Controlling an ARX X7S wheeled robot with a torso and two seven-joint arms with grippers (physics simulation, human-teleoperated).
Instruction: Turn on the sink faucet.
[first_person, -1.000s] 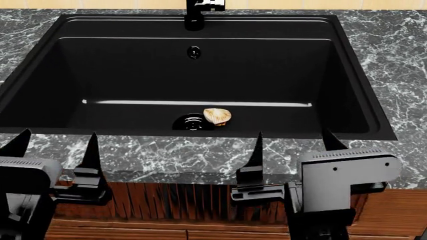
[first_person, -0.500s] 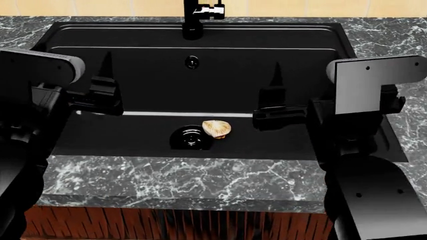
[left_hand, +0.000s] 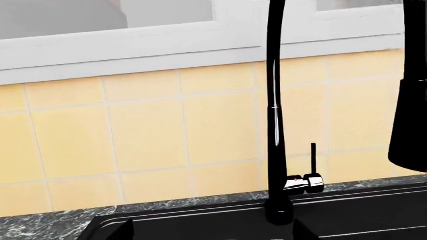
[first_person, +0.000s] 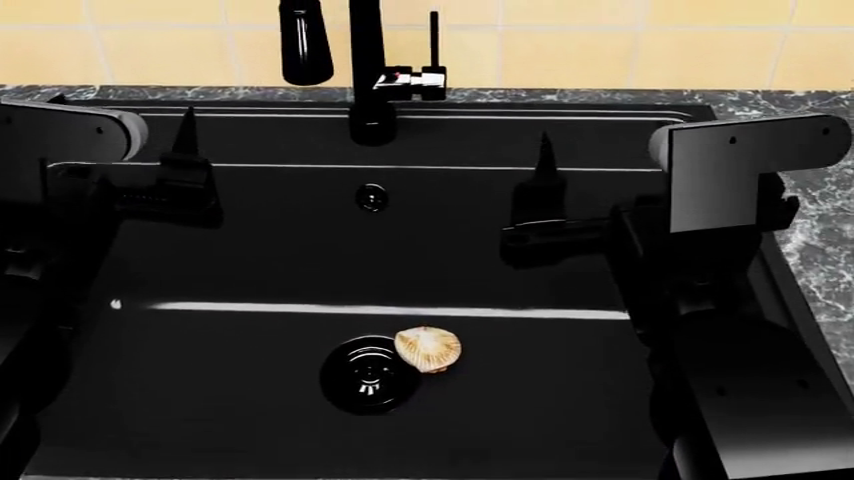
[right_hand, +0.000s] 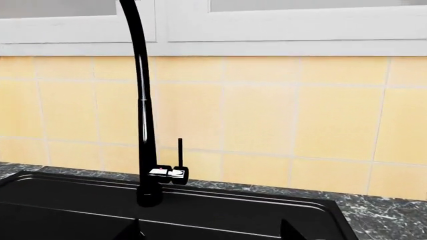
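Observation:
The glossy black sink faucet (first_person: 370, 112) stands at the back rim of the sink (first_person: 441, 105), with its spout head (first_person: 304, 45) hanging to the left. Its thin upright lever (first_person: 434, 38) rises from a chrome side joint (first_person: 415, 79). My left gripper (first_person: 120, 125) and right gripper (first_person: 614, 175) are both open and empty, held over the basin short of the faucet, one on each side. The faucet (left_hand: 276, 125) and lever (left_hand: 313, 159) show in the left wrist view beyond the left gripper (left_hand: 212, 235). The right wrist view shows the faucet (right_hand: 143, 125) and lever (right_hand: 179, 152) beyond the right gripper (right_hand: 210, 234).
A beige shell-shaped object (first_person: 429, 349) lies beside the round drain (first_person: 362, 376). An overflow hole (first_person: 372, 197) is in the back wall of the basin. Dark marble countertop (first_person: 807, 110) surrounds the sink. A yellow tiled wall (right_hand: 300, 115) and a white window frame (right_hand: 280, 40) stand behind.
Both grippers have risen from below the counter's front edge to over the basin, towards the faucet. The head view has shifted, so the faucet's lever and spout head now show.

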